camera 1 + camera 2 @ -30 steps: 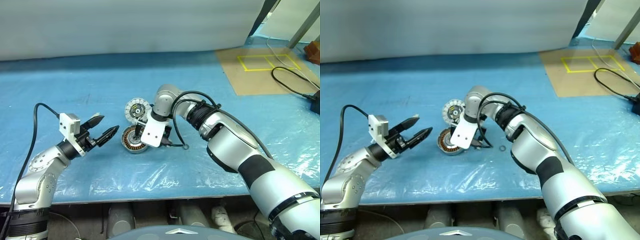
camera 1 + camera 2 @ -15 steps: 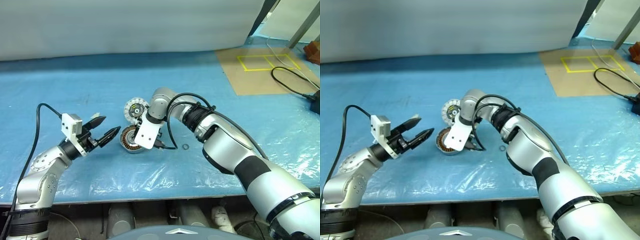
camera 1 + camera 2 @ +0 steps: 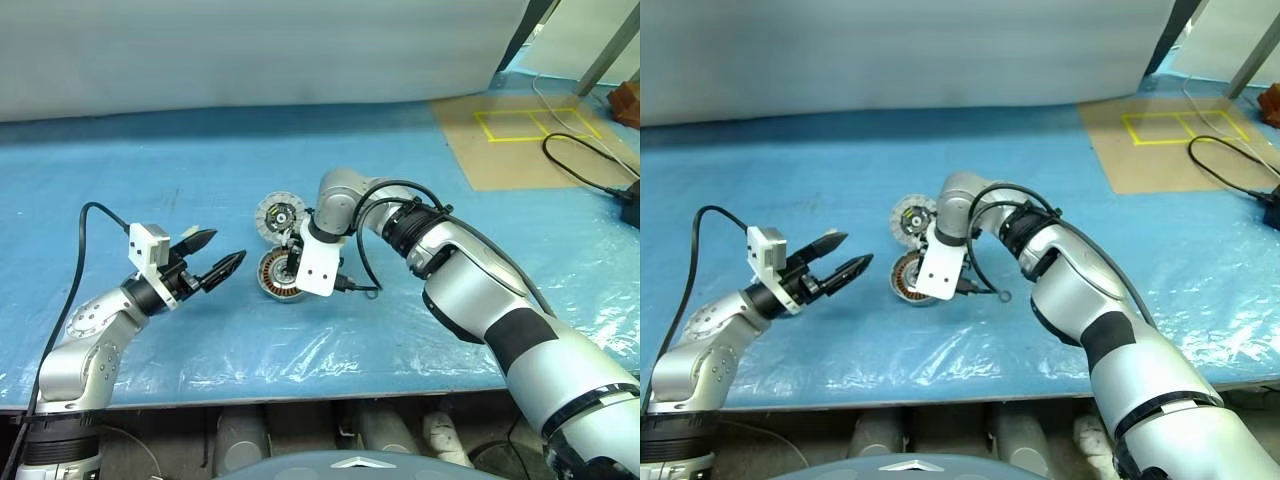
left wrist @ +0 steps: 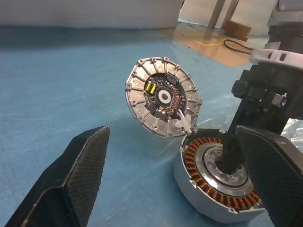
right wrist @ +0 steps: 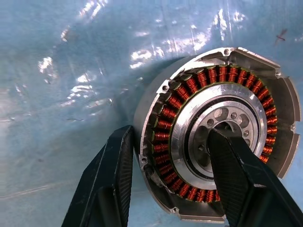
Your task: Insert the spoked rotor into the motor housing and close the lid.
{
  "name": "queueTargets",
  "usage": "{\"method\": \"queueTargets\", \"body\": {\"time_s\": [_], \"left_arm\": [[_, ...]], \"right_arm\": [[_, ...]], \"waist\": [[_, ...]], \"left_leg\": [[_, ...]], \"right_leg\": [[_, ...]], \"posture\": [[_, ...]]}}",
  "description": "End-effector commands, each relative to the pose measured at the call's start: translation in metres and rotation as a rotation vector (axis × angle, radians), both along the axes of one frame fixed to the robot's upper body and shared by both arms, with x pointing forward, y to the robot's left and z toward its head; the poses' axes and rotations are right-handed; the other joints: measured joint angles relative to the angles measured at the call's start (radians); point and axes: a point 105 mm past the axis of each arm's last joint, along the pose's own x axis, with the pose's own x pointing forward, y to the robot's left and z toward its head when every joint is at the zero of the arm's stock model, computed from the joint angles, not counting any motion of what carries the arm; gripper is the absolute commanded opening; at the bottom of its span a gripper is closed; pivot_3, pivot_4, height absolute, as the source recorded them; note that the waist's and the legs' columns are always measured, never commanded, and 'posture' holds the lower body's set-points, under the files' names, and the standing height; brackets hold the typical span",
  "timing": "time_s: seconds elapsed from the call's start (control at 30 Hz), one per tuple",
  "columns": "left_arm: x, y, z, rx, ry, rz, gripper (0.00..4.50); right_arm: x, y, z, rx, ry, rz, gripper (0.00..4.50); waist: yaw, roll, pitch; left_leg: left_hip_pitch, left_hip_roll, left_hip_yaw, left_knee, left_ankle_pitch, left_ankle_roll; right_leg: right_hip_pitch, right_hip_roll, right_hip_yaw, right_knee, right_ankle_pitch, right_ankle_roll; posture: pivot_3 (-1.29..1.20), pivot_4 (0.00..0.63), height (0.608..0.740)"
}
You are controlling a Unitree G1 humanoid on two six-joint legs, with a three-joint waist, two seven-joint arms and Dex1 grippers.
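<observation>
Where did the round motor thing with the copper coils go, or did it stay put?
Yes, it moved. The motor housing slid a little to the robot's right, toward the brown mat, which kept its place in the view.

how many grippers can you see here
2. The left gripper hangs open just left of the housing. The right gripper points down onto the housing, gripping its wall, one finger in the centre.

Work area and surroundings.
Surface (image 3: pixel 150 180) under glossy blue plastic sheet; pale wall (image 3: pixel 250 50) behind; brown board (image 3: pixel 520 145) with yellow tape rectangles (image 3: pixel 535 122); black cable (image 3: pixel 590 165) at right.
</observation>
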Motion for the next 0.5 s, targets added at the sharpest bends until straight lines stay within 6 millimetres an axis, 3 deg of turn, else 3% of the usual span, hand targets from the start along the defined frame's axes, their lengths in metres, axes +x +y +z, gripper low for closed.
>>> {"method": "queueTargets", "body": {"time_s": [0.03,0.2,0.5], "left_arm": [[0.0005,0.0006,0.0078,0.006,-0.037,-0.008,4.5],[-0.0004,0.0006,0.0074,0.01,-0.033,-0.013,4.5],[-0.0043,-0.0012,0.0048,0.006,-0.018,-0.019,4.5]], "right_arm": [[-0.0187,0.0155,0.0093,0.063,0.064,0.055,1.99],[-0.0282,0.0149,0.0075,0.059,0.109,0.049,1.99],[-0.0194,0.0085,0.0041,0.04,0.082,0.004,1.99]], "waist": [[0.0,0.0,0.0],[0.001,0.0,0.0],[0.001,0.0,0.0]], "left_leg": [[0.0,0.0,0.0,0.0,0.0,0.0],[0.0,0.0,0.0,0.0,0.0,0.001],[0.0,-0.001,0.0,0.0,0.0,0.0]], "right_leg": [[0.0,0.0,0.0,0.0,0.0,0.0],[0.0,0.0,0.0,0.0,0.0,0.0],[0.0,0.0,0.0,0.0,0.0,0.0]], "posture": [[0.0,0.15,0.74],[0.0,0.15,0.74],[0.0,0.15,0.74]]}}
